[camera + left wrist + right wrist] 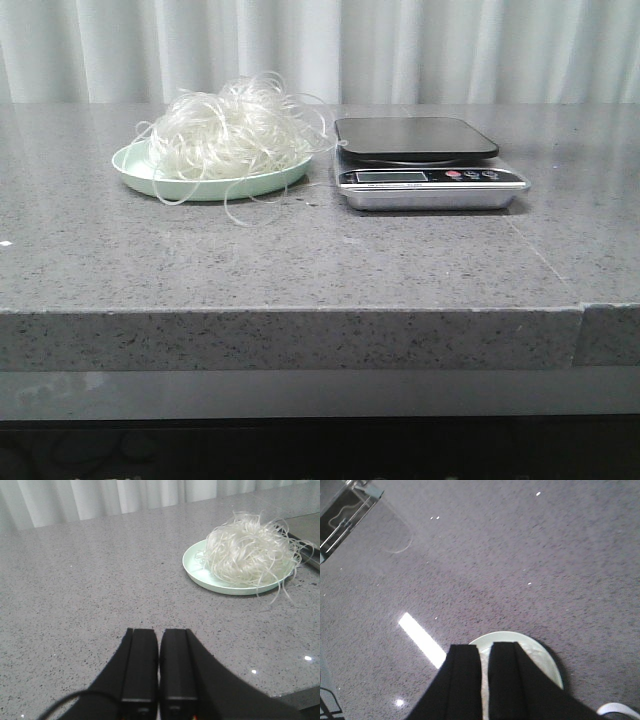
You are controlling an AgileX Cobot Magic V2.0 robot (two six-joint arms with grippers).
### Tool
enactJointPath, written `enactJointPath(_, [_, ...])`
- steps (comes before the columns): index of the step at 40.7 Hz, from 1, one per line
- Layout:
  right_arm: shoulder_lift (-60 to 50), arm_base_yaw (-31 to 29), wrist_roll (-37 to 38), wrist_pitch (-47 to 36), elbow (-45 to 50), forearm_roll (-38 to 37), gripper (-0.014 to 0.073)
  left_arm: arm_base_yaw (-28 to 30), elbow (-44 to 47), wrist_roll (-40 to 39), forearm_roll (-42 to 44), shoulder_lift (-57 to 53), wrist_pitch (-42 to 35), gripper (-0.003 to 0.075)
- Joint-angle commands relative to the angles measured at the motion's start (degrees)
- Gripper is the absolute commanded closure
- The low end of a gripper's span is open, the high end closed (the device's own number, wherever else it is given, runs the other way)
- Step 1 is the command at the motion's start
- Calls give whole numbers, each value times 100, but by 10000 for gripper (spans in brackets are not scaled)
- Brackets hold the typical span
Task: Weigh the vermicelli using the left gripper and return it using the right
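Grey speckled countertop [300, 260], pale curtain behind. Vermicelli [232, 135] sits heaped on a light green plate [135, 170], just beside the digital scale [425, 165], whose platform is bare. Left gripper [159, 667] has fingers together, holding nothing, with the plate ahead and well apart. Right gripper [485, 680] has fingers nearly together over a pale round disc [547, 662].

You look forward, low across the counter [300, 270], from the front. Your left wrist camera looks along it toward the plate [200, 575], shared with the front view [135, 165]. Your right wrist camera looks steeply down, close.
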Motion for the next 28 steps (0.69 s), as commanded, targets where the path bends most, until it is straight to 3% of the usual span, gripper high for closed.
enactJointPath(1, [-437,-207,12,477,-224,185,437,-47,-142,-71,70,56,-408,582])
enactJointPath(8, [-513,-374,173,477,-224,-697,437,-47,-142,-71,70,56,-408,582])
enactJointPath(18, [-785,-180,398,434,-224,-3822,437,-47,-142,-71,70,56,-408,582])
enactJointPath(28, [-772,-85,1281,-310,-224,-4720,437,-47,-142,-71,70,56,-408,582])
